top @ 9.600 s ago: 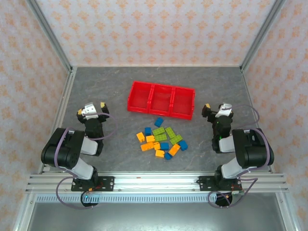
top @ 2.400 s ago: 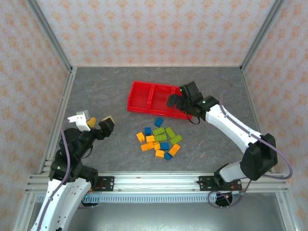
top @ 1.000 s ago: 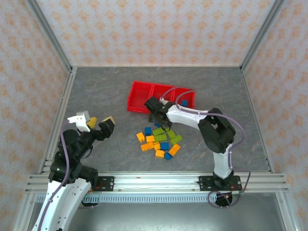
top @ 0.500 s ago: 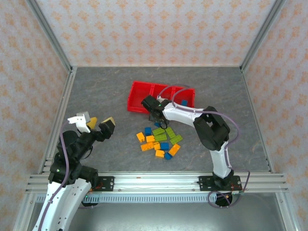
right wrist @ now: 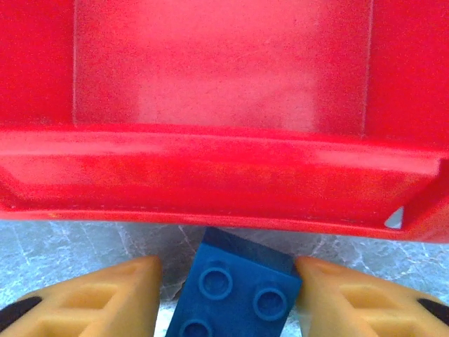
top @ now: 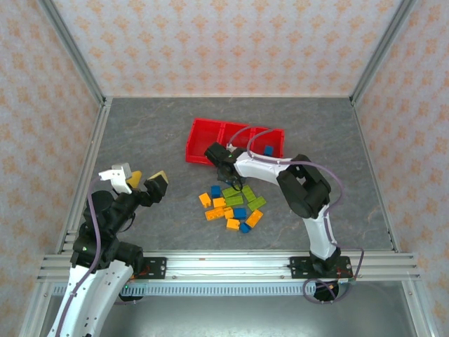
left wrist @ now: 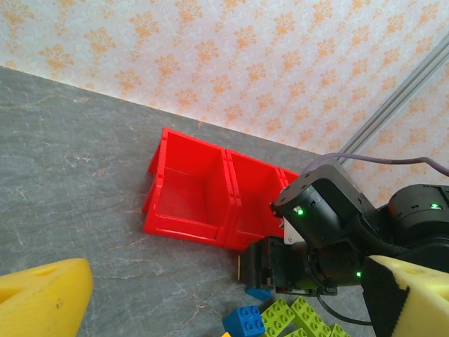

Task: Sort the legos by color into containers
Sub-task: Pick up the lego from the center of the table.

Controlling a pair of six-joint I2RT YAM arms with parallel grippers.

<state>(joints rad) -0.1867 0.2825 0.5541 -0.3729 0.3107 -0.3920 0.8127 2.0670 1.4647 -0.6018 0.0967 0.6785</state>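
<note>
Hovering over the near-left part of the table, the left gripper (top: 145, 180) is carrying nothing. Its yellow fingers are standing wide apart, and it is sitting just where it sat a second ago. Beyond it, in the middle of the table, the legos (top: 234, 200) are lying in a loose heap of orange, green and blue, not yet sorted. Just past the heap, the right gripper (top: 228, 170) is reaching in low against the front wall of the containers (top: 203, 140). Over the last second it has been sliding slightly leftward while its jaws have been narrowing. In the right wrist view its fingers are bracketing a lone blue brick (right wrist: 235, 288), which is lying on the table just in front of the red wall. One finger is looking as if it touches the brick, while a thin dark gap is showing at the other. I am therefore judging the jaws as parted and closing around the brick, not yet clamped. Farthest off, a binned blue brick (top: 268, 149) is lying in the right-hand bin, which held nothing some seconds ago. The other two bins are showing bare red floors. So blue is seemingly being assigned to that right-hand bin, and the brick now being taken is probably heading there too.
</note>
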